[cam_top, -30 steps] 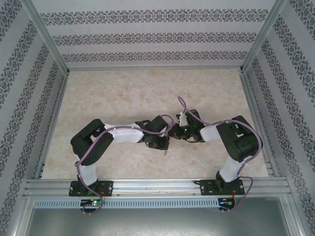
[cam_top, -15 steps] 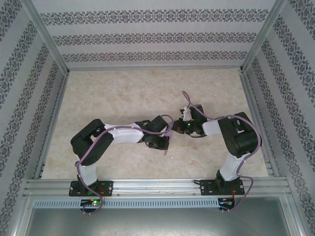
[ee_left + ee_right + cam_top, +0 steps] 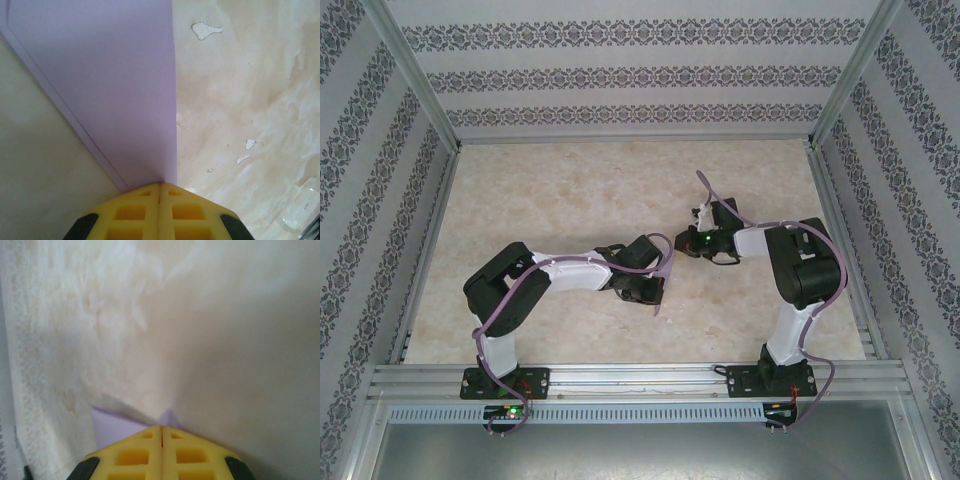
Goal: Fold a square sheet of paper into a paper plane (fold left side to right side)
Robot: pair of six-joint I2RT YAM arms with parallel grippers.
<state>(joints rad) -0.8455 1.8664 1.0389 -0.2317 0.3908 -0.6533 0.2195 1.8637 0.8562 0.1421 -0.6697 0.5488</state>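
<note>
The square sheet of paper (image 3: 115,85), lavender and folded, narrows to a point under my left gripper (image 3: 160,185). Its right edge runs straight ahead from the jaw seam, and a layered edge slants off to the left. The yellow jaws are shut with their tips on that point. In the top view the left gripper (image 3: 653,292) sits mid-table with a thin lavender strip of paper (image 3: 660,302) beside it. My right gripper (image 3: 161,427) is shut too, and small bits of the paper (image 3: 107,425) peek out past its tips. From above, the right gripper (image 3: 680,247) points left, just beyond the left one.
The marbled table (image 3: 570,190) has chipped white spots (image 3: 205,30) to the right of the paper. Patterned walls enclose three sides. An aluminium rail (image 3: 640,375) carries both arm bases at the near edge. Purple cables loop over both wrists.
The right gripper has drawn away from the left one, toward the far right, with its forearm swinging back. The left arm and the paper strip have stayed put.
</note>
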